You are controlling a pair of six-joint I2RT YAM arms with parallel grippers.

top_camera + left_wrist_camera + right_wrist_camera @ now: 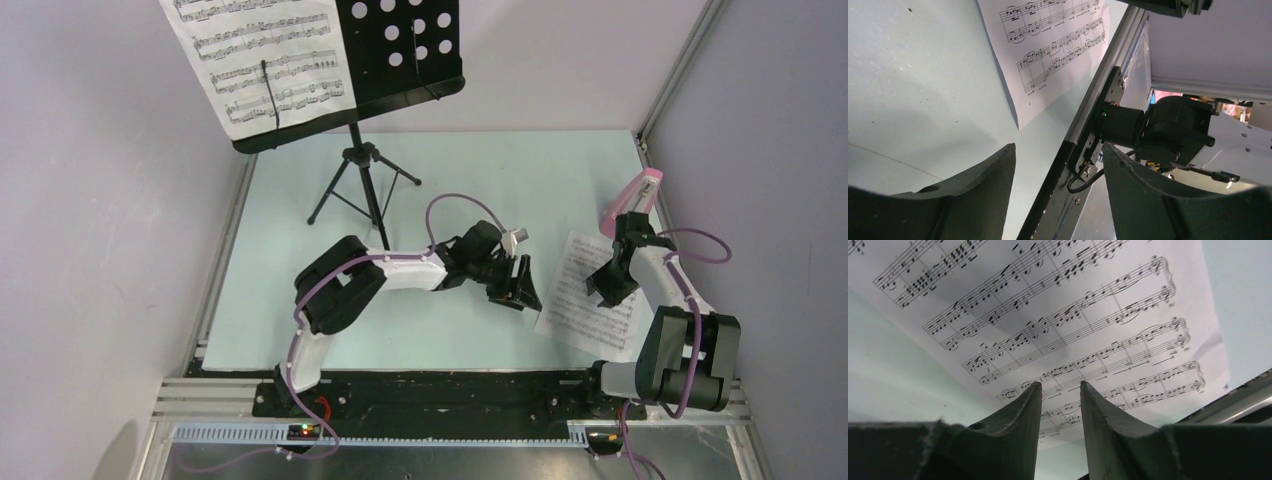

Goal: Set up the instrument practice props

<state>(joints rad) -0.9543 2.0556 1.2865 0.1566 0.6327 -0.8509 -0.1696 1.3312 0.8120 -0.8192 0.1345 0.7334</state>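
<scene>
Counts: 1 music stand (360,60), 2 sheet-music pages, 1 pink metronome (641,189), 2 arms.

The stand is at the far left of the bench (480,170) on its tripod (362,185). Its desk faces the arms with the long axis left-right. Page 1 (262,60) sits on the left half of the desk under a wire clip, and the right half is bare, with punched holes showing. Page 2 (585,305) lies flat on the bench at near right, long axis roughly near-far and slightly skewed, near corner close to the bench's front rail.

The metronome is at the far right of the bench, just beyond the right arm and partly hidden by it. It probably stands upright, but that is hard to confirm.

The left arm is folded low and reaches right toward the bench middle. The left gripper (520,288) is wide open with nothing between the fingers, just left of page 2. The right arm is bent back over page 2. The right gripper (1060,385) points down at the page's printed staves, fingers a narrow gap apart, holding nothing.
</scene>
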